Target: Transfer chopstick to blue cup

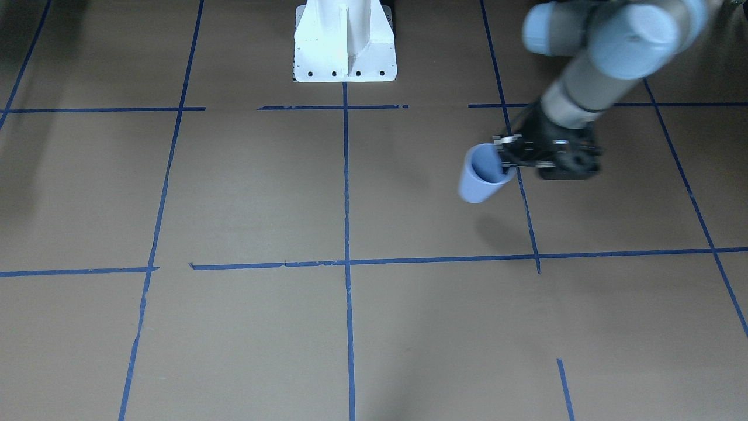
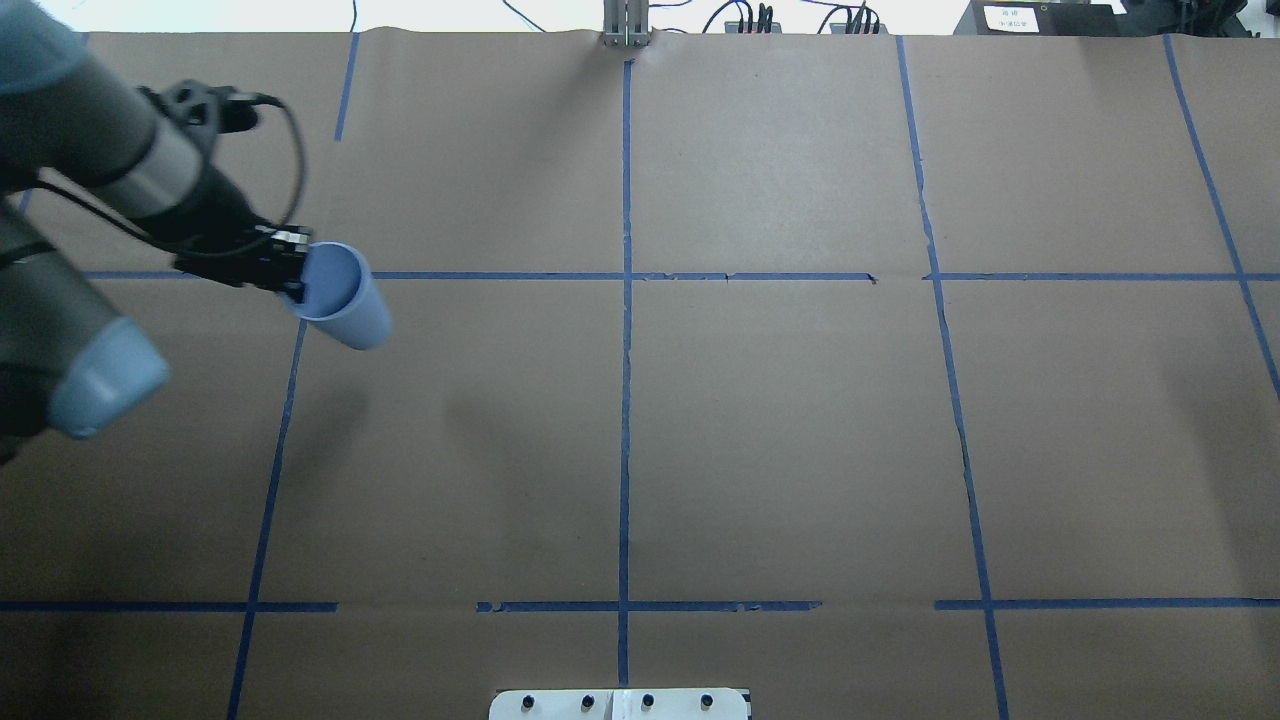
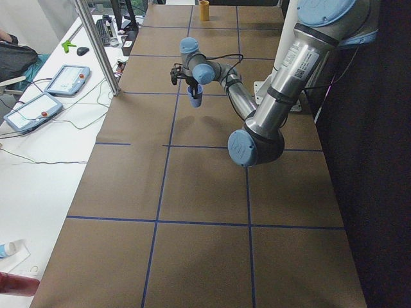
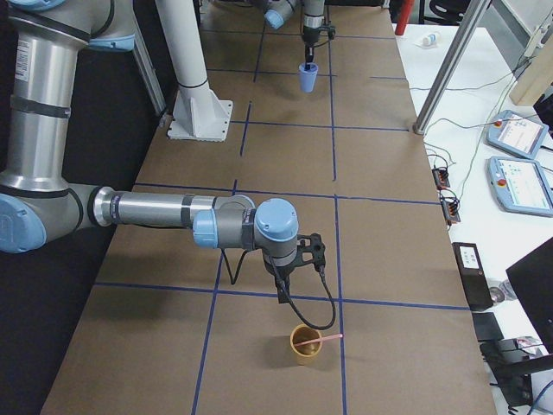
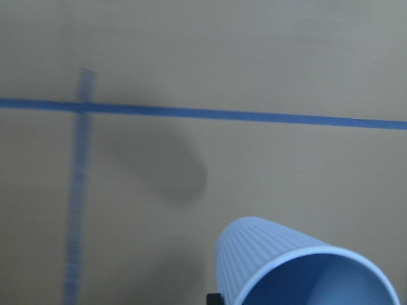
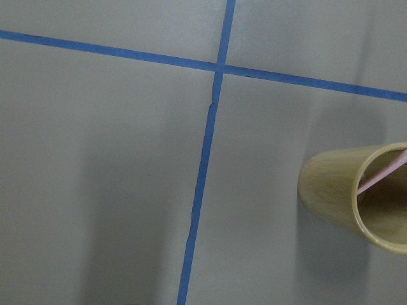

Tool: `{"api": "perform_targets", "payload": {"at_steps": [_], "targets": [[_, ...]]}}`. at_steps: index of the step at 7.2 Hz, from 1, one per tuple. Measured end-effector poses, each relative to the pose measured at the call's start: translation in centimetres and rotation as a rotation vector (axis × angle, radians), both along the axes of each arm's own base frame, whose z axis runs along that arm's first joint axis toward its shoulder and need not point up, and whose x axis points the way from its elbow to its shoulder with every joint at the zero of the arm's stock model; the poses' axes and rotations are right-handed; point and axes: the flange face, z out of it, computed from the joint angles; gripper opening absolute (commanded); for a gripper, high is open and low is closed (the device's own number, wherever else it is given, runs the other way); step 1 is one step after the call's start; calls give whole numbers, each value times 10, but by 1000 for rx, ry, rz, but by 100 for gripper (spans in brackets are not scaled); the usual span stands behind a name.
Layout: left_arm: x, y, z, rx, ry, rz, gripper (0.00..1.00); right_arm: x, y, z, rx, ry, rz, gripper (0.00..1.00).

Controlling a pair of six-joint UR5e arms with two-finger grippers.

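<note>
brown paper-covered table (image 2: 780, 430) gridded with blue tape lines (image 2: 625, 400); white side bench (image 3: 38, 160) holds tablets (image 3: 67, 78)

The blue cup (image 1: 480, 178) hangs in the left end effector (image 1: 504, 159) above the table's (image 2: 800, 450) left half, well apart from the chopstick (image 4: 321, 340) leaning in a second cup (image 4: 304, 347) near its right end.

No readable text anywhere. Upper right of overhead view: white label (image 2: 1010, 17) on black box (image 2: 1065, 20), print too small to make out. Upper right of left-side view: dark lettering (image 3: 300, 62) along left arm (image 3: 273, 115), equally illegible.
</note>
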Motion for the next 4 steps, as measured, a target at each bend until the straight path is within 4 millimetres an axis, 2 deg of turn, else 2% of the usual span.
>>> {"api": "perform_targets", "payload": {"at_steps": [1,2,3,4], "targets": [[41,11,-30,-11,4,-15,0,0,0,0,0,0,0,100],[74,21,-47,-9,-5,-22,0,0,0,0,0,0,1,100],[95,30,-50,-1,-20,-22,0,0,0,0,0,0,1,100],[107,35,-48,3,-34,-19,0,0,0,0,1,0,1,100]]}}
